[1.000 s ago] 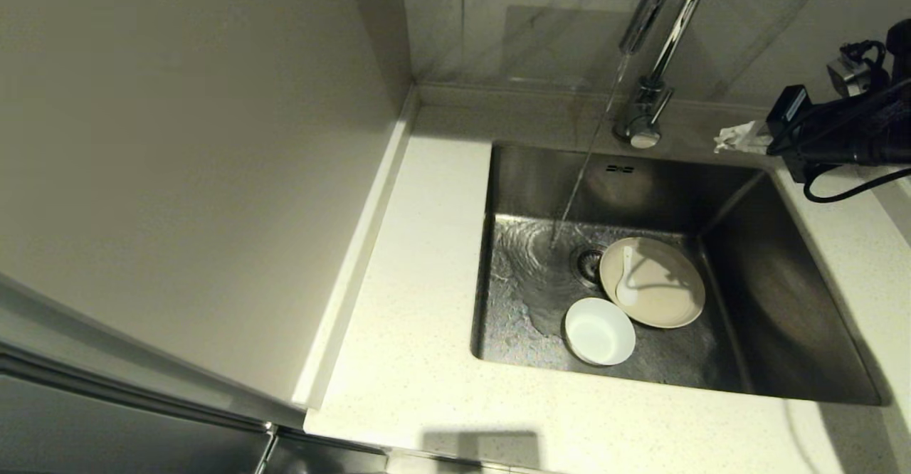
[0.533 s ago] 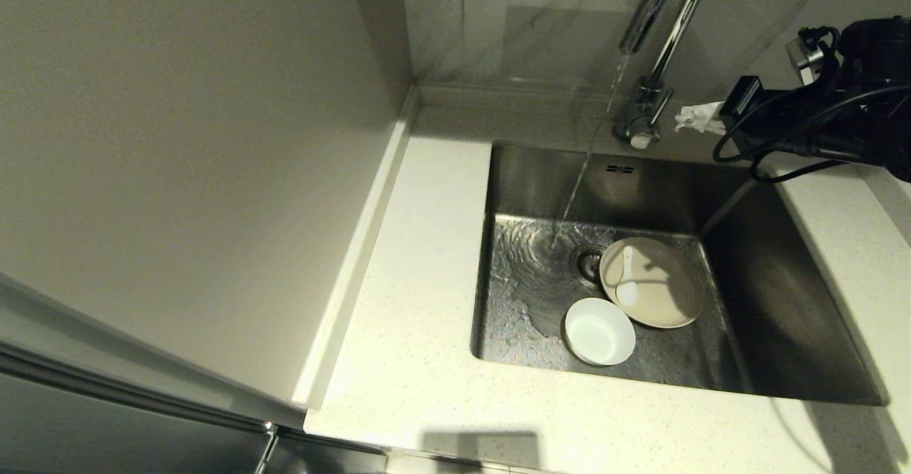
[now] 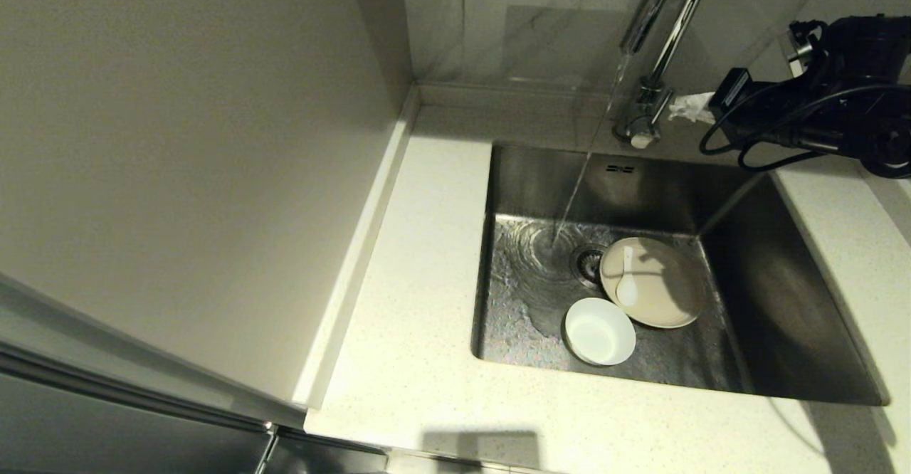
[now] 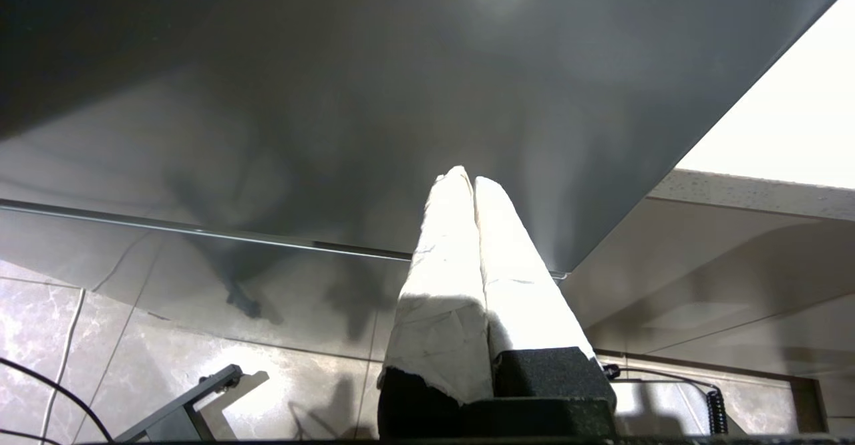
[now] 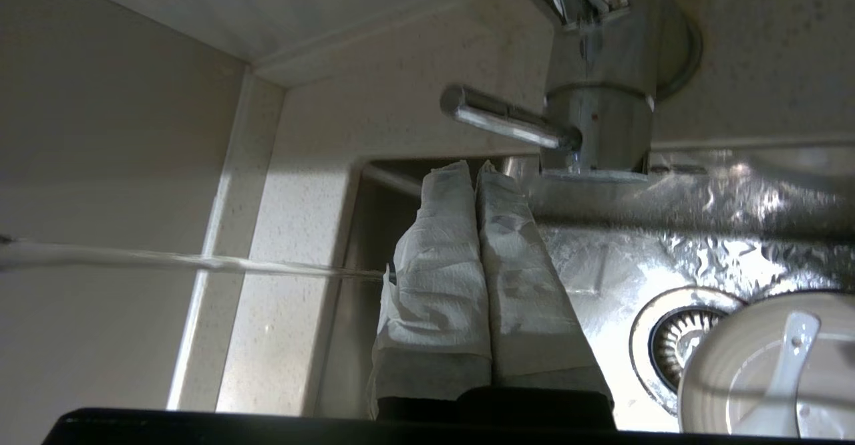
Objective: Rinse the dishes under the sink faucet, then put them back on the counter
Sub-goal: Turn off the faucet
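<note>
Spoon (image 3: 627,280) lies in plate (image 3: 653,282), handle toward faucet (image 3: 651,54). Right gripper (image 5: 474,168) fingers pressed together near faucet; left gripper (image 4: 466,176) likewise, parked.

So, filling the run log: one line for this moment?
water running | plate, spoon, bowl in sink | right gripper shut near faucet | left gripper shut, parked

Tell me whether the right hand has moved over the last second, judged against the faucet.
Yes. The right hand has moved toward the robot's left, closing most of the gap to the faucet base.

Spoon (image 3: 627,280) on plate (image 3: 658,289) in sink (image 3: 769,296)
</note>
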Motion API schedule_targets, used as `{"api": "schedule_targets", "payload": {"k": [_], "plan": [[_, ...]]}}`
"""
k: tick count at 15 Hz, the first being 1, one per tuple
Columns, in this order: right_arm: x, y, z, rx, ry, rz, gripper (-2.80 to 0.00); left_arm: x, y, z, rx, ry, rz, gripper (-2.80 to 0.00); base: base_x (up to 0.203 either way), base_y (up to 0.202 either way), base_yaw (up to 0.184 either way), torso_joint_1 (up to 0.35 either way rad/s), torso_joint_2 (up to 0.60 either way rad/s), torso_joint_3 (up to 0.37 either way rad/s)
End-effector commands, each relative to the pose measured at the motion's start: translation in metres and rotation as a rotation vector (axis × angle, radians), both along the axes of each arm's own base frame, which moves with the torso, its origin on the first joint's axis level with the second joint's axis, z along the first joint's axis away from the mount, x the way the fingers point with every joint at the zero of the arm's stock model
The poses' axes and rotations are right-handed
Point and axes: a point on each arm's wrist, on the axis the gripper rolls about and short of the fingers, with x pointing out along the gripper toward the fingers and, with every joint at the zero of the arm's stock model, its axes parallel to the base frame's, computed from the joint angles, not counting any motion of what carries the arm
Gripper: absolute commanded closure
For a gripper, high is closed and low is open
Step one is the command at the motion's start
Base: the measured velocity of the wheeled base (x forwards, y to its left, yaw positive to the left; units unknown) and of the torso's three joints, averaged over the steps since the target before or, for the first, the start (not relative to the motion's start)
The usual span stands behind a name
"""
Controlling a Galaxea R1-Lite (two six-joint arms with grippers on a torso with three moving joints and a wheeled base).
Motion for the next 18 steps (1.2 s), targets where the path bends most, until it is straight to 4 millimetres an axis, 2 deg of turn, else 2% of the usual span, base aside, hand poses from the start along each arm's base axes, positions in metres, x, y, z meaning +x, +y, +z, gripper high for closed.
{"api": "schedule_targets", "payload": {"k": [1, 9, 18], "plan": [[0.004, 0.001, 0.001, 0.002, -0.01, 0.005, 0.0, 0.0, 0.0, 0.0, 0.0, -0.004, 0.001, 0.0, 0.0, 0.0, 0.0, 0.0, 0.0, 0.0], [0.005, 0.007, 0.001, 0.009, -0.007, 0.021, 0.0, 0.0, 0.0, 0.0, 0.0, -0.004, 0.001, 0.0, 0.0, 0.0, 0.0, 0.0, 0.0, 0.0], [0.02, 0.01, -0.001, 0.007, -0.029, 0.029, 0.0, 0.0, 0.0, 0.0, 0.0, -0.004, 0.001, 0.0, 0.0, 0.0, 0.0, 0.0, 0.0, 0.0]]}}
